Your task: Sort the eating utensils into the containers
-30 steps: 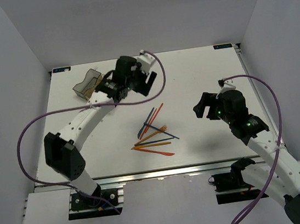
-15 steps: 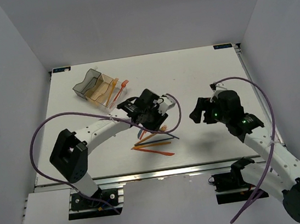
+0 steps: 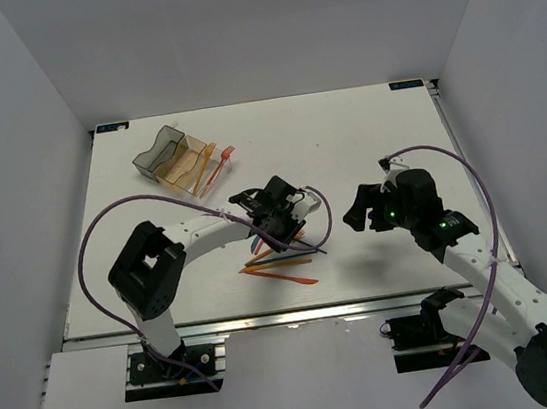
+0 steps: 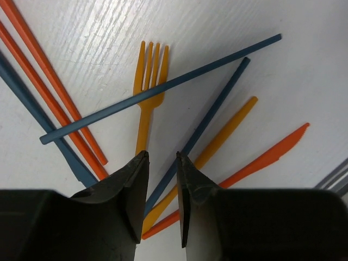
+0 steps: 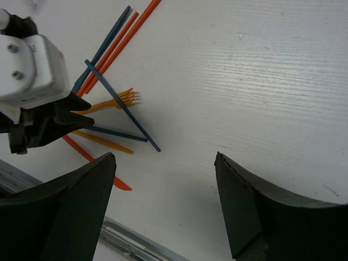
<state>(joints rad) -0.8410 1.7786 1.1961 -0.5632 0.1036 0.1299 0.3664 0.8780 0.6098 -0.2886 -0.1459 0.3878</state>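
Note:
Several thin utensils [image 3: 278, 254], orange, red-orange and dark blue, lie crossed in a loose pile on the white table. In the left wrist view an orange fork [image 4: 149, 81] lies under a dark blue stick [image 4: 163, 87], with a red-orange knife [image 4: 272, 155] to the right. My left gripper [image 3: 281, 226] sits low over the pile, jaws a narrow gap apart [image 4: 162, 163] with nothing between them. My right gripper [image 3: 365, 211] is wide open and empty [image 5: 166, 157], to the right of the pile. The containers [image 3: 172, 157] stand at the back left, with orange utensils [image 3: 213, 165] in the near bin.
A metal rail [image 3: 268, 317] runs along the table's front edge. Grey walls close in the left, back and right sides. The left arm's purple cable [image 3: 98, 248] loops over the left part of the table.
My left gripper has come forward and down to the utensil pile. An orange fork now lies at the bins. My right gripper has shifted slightly left.

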